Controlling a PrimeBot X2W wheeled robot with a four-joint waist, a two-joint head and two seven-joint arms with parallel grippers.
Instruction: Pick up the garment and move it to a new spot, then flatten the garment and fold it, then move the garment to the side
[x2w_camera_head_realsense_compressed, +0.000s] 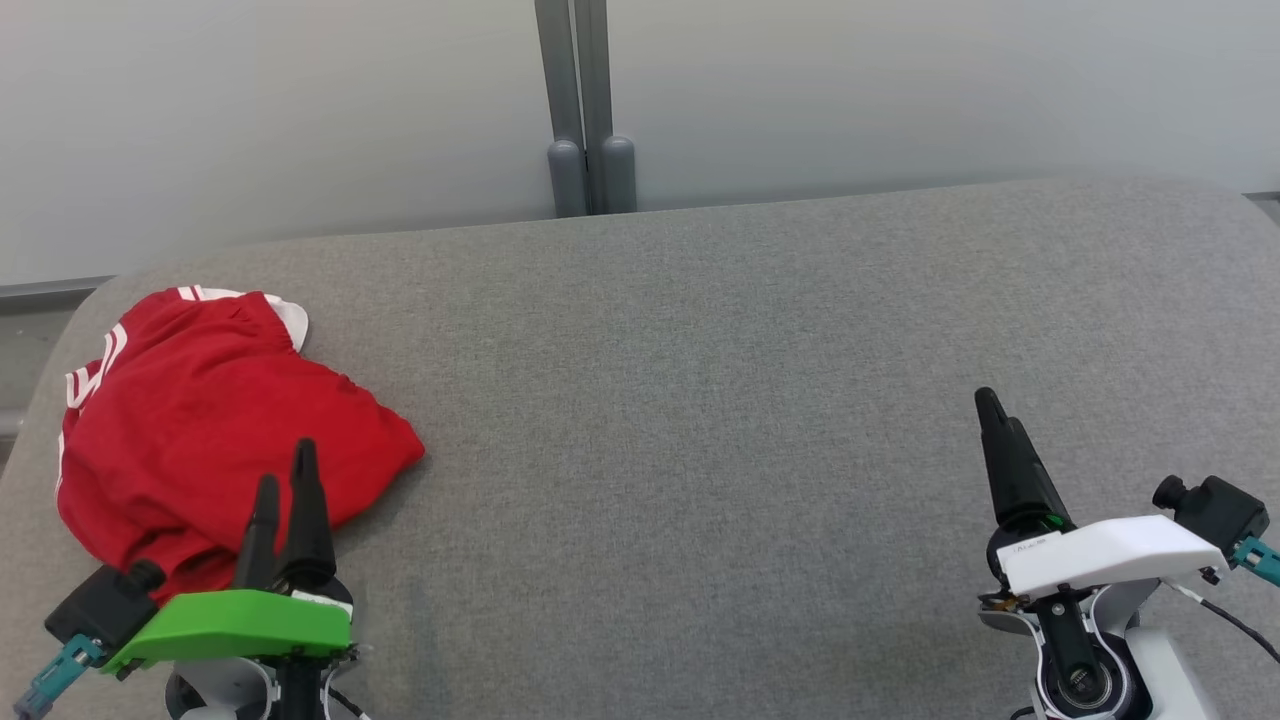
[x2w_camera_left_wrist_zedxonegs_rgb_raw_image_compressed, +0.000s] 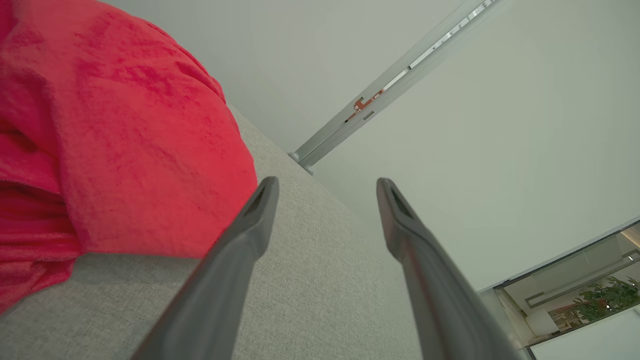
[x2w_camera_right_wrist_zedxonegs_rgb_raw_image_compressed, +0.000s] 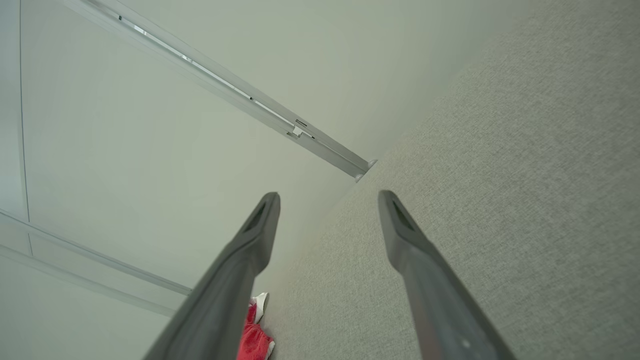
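Observation:
A crumpled red garment (x2w_camera_head_realsense_compressed: 210, 420) with white stripes and a white edge lies at the far left of the grey table (x2w_camera_head_realsense_compressed: 700, 400). My left gripper (x2w_camera_head_realsense_compressed: 285, 470) hovers over the garment's near edge, open with nothing between its fingers. In the left wrist view the red garment (x2w_camera_left_wrist_zedxonegs_rgb_raw_image_compressed: 110, 135) bulks up at the left, just beside the left gripper (x2w_camera_left_wrist_zedxonegs_rgb_raw_image_compressed: 327, 187). My right gripper (x2w_camera_head_realsense_compressed: 995, 410) stands open over bare cloth at the right, far from the garment. A small patch of the garment (x2w_camera_right_wrist_zedxonegs_rgb_raw_image_compressed: 255, 335) shows low in the right wrist view, behind the right gripper (x2w_camera_right_wrist_zedxonegs_rgb_raw_image_compressed: 327, 200).
A grey post (x2w_camera_head_realsense_compressed: 585, 110) rises against the pale wall behind the table's far edge. The table's rounded left corner lies close to the garment. Wide grey surface stretches between the two arms.

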